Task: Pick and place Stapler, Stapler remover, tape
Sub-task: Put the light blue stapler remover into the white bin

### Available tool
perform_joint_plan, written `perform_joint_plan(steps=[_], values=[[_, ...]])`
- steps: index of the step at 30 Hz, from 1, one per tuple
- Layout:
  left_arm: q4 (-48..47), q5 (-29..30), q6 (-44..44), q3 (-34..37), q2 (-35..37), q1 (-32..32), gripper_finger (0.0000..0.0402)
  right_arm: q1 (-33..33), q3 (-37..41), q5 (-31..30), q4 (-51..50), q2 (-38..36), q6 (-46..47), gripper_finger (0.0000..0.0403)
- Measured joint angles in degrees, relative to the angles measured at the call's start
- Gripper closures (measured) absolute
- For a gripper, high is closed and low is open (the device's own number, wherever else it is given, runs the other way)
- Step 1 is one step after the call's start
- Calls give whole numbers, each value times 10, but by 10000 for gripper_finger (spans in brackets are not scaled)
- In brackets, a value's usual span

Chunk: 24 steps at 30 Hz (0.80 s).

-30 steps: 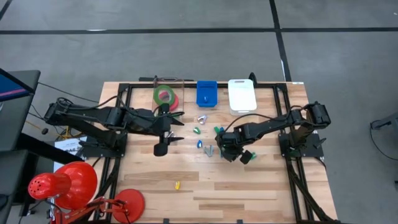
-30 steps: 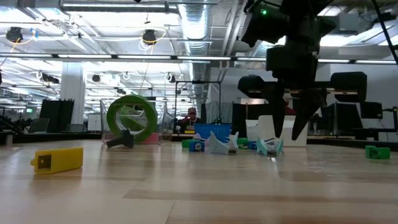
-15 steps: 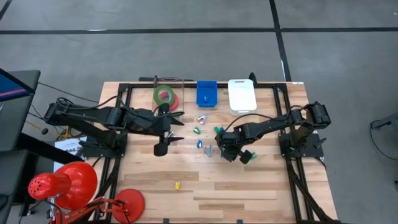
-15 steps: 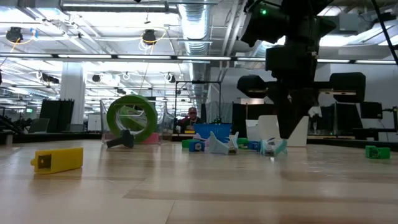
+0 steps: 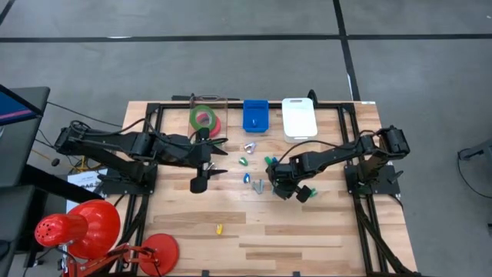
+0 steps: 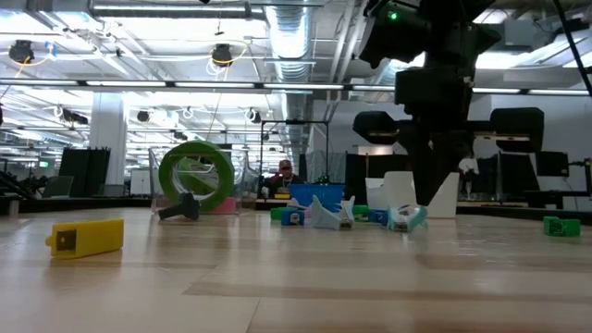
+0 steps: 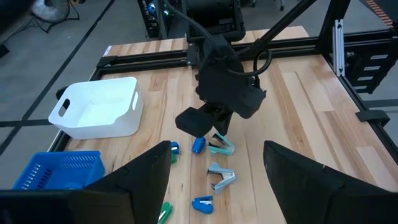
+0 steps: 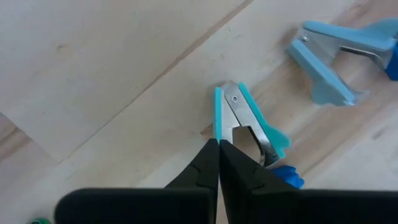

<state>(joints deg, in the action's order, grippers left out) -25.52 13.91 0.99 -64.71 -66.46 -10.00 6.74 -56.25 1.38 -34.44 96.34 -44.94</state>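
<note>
A teal staple remover (image 8: 249, 121) lies on the wooden table among small blue, green and silver items. My right gripper (image 8: 219, 144) stands over it, pointing down, shut on it; the low view shows the same gripper (image 6: 427, 196) and the remover (image 6: 407, 219) tipped. My left gripper (image 7: 214, 186) is open and holds nothing; it hovers left of the items, near the table's middle (image 5: 214, 158). A green tape roll (image 6: 195, 176) stands on edge near the far left, with a red-pink roll (image 5: 216, 124) beside it. A third roll does not show. My right gripper pinches one thin teal wing of the staple remover (image 8: 217, 121) between its two fingertips, coming from above and pointing down. The fingers lie along that wing. The remover sits tilted, one end (image 6: 421, 215) raised and the other on the table.
A blue basket (image 5: 255, 115) and a white bin (image 5: 299, 118) stand at the far edge. A blue-grey staple remover (image 8: 329, 59) lies close to the held one. A small yellow item (image 5: 219, 228) lies toward the near edge and a green one (image 5: 314, 189) beside the right arm. Bare wood lies near.
My right gripper has shut: a second ago its fingers stood apart on either side of the teal staple remover, and half a second ago they had closed on it. The remover has tipped, one end rising off the table. Nothing has moved since.
</note>
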Motion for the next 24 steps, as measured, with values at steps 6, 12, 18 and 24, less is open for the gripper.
perform_joint_plan(steps=[6, 12, 18, 24], values=[[0, 0, 0, 0, 0, 0, 156, 0, -12, -15, -14, -23, 33, 403], [1, 0, 0, 0, 0, 0, 156, -4, -18, -14, -16, -61, 90, 403], [1, 0, 0, 0, 0, 0, 156, -24, -18, -18, -29, -110, 158, 403], [3, 0, 0, 0, 0, 0, 156, -61, -18, -44, -45, -155, 202, 403]])
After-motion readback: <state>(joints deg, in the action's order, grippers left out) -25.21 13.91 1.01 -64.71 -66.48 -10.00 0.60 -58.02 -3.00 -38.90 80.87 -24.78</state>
